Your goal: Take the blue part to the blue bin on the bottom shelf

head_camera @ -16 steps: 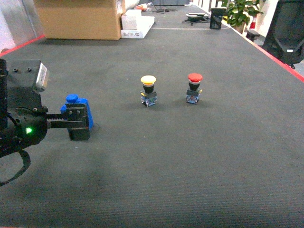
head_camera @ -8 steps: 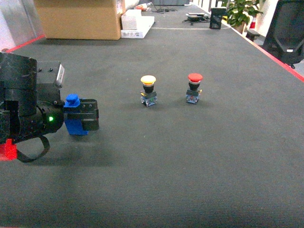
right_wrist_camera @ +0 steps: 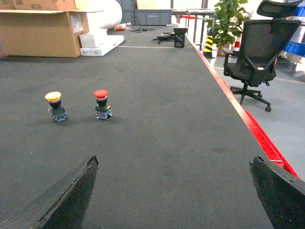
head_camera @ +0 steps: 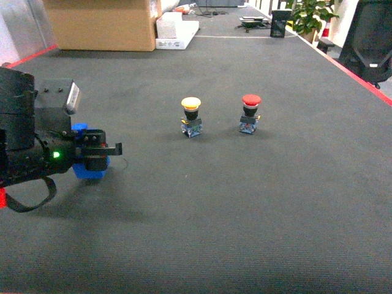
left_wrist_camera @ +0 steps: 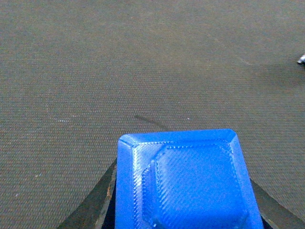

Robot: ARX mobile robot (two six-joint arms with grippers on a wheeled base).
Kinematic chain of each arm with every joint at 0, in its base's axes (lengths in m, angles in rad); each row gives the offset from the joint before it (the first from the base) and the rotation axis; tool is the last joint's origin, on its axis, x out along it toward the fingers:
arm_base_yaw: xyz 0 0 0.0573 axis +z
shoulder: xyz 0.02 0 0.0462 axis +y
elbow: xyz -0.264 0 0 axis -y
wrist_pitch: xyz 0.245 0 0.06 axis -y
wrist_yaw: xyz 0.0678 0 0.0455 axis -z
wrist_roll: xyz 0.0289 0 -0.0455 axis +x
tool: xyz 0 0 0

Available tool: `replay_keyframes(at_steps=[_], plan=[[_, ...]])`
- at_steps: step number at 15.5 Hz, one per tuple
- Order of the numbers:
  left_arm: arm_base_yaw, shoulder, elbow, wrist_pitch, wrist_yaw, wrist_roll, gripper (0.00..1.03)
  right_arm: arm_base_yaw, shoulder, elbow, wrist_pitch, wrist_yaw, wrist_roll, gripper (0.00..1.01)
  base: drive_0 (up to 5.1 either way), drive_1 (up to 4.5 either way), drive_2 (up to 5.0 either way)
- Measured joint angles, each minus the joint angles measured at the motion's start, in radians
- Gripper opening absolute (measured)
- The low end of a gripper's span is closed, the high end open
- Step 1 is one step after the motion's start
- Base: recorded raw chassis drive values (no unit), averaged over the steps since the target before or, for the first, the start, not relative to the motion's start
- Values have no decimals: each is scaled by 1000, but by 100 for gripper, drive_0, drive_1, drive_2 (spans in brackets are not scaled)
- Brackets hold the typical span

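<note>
The head camera looks forward and down over the dark mat (head_camera: 245, 202). The left wrist camera sits very close above the blue part (left_wrist_camera: 186, 183), facing the mat. The right wrist camera looks low along the mat, sharing the yellow button (right_wrist_camera: 54, 97) and red button (right_wrist_camera: 100, 94) with the head view.

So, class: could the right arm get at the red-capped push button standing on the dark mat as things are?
Probably yes. The right gripper is open and empty, and bare dark mat lies between it and the red-capped push button; only the yellow-capped button stands nearby.
</note>
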Motion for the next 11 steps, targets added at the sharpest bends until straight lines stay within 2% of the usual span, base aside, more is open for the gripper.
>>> replay_keyframes(at_steps=[2, 4, 7, 11], plan=[[-6, -149, -135, 49, -11, 1, 44, 0, 0, 0, 0, 0, 0, 98, 0, 0, 0], [-17, -423, -301, 8, -31, 11, 44, 0, 0, 0, 0, 0, 0, 98, 0, 0, 0], [-45, -844, -440, -184, -79, -5, 44, 0, 0, 0, 0, 0, 0, 98, 0, 0, 0], [-124, -1350, -503, -509, -218, -59, 44, 0, 0, 0, 0, 0, 0, 98, 0, 0, 0]])
